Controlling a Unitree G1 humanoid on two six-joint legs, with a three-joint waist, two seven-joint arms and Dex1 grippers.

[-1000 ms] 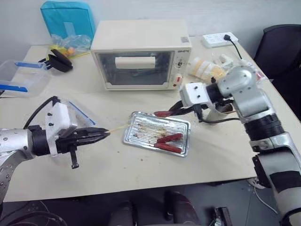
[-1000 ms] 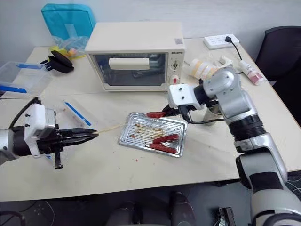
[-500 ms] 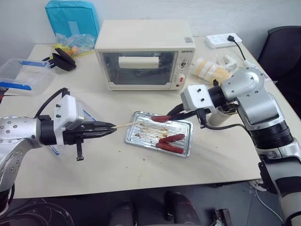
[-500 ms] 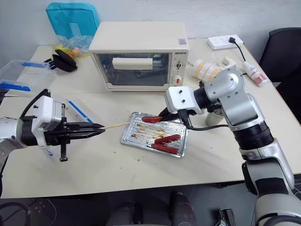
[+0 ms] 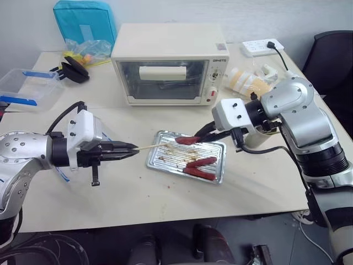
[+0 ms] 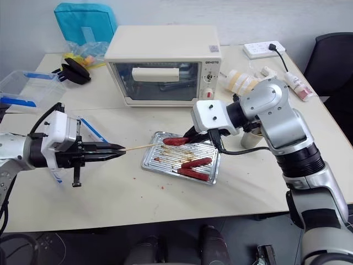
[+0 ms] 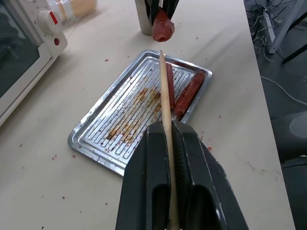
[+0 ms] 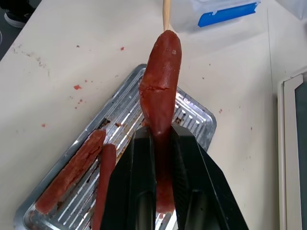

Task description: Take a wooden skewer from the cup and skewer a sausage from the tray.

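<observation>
left gripper [image 5: 131, 150]: you've got it clamped on the wooden skewer [image 5: 157, 144], centre-left
right gripper [image 5: 199, 134]: pinching the sausage [image 5: 187, 139], skewer tip at its end
tray [image 5: 158, 162]: centre frame, two sausages inside

The cup [image 6: 249, 138] sits mostly hidden behind the right arm.

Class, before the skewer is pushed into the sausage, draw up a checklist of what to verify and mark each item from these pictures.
1. Left pincer shut on the wooden skewer: ok.
2. Right pincer shut on the sausage: ok.
3. Skewer tip lined up with the sausage's end: ok, seen from both wrist views.
4. Tip already inside the sausage: cannot tell.
5. Sausage held above the tray: ok.
6. Two spare sausages lie in the tray, out of the skewer's line: ok.
</observation>
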